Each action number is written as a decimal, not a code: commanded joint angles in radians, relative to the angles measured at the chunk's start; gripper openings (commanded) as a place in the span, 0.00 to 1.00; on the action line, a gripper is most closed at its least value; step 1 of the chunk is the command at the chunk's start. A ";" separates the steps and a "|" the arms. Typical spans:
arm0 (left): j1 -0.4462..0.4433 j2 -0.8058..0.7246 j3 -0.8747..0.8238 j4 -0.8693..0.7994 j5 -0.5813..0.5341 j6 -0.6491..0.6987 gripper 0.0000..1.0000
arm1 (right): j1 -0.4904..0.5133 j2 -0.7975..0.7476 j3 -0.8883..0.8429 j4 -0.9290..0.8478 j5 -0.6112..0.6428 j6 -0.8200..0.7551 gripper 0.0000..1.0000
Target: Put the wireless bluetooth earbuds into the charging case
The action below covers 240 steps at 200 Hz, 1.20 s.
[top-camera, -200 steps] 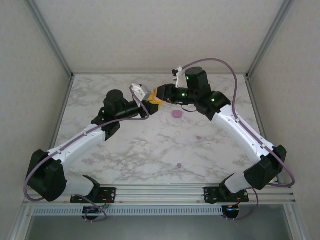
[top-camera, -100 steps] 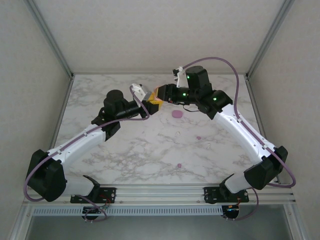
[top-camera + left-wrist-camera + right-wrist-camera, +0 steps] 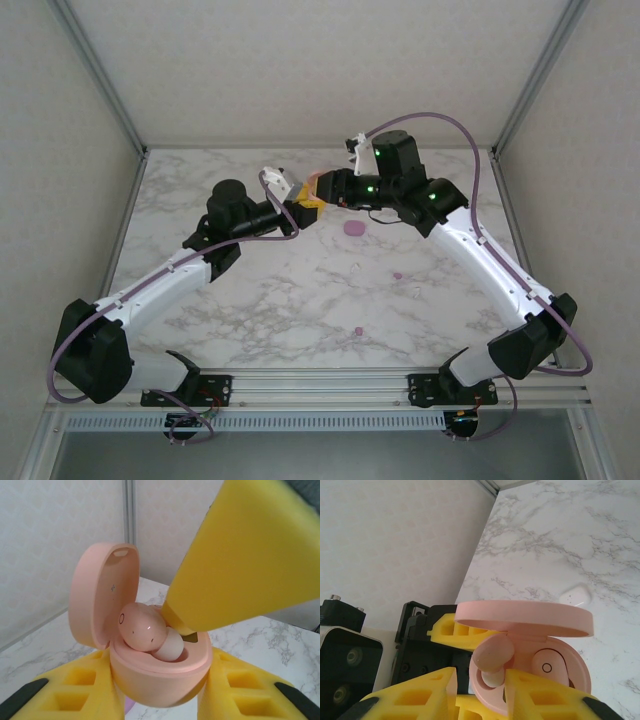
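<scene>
Salmon-pink earbud [image 3: 492,660] loose beside the part-open right gripper [image 3: 480,695], at the mouth of the open pink charging case [image 3: 160,685].

The bud sits by one of the right gripper's yellow fingers, partly down in the case, just beside a second salmon-pink bud [image 3: 547,667] that lies seated in its socket. The lid [image 3: 97,595] stands open. The left gripper [image 3: 160,700] clamps the case body from both sides and holds it above the marble table [image 3: 250,300], toward the far edge. On the table lie a rounded purple case [image 3: 353,228], one purple bud [image 3: 397,275] and another [image 3: 358,330], all apart from both grippers.
</scene>
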 commanded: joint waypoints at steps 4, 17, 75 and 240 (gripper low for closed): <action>-0.006 -0.025 0.014 0.062 0.009 0.011 0.11 | 0.004 -0.027 0.031 -0.034 -0.012 -0.028 0.31; -0.006 -0.025 0.014 0.062 0.010 0.010 0.11 | 0.004 -0.033 0.029 -0.033 -0.008 -0.031 0.31; -0.006 -0.028 0.012 0.055 0.014 0.012 0.11 | 0.005 -0.034 0.040 -0.014 0.047 -0.022 0.29; -0.006 -0.025 0.016 0.052 0.015 0.020 0.11 | 0.012 0.081 0.145 -0.083 0.072 -0.026 0.28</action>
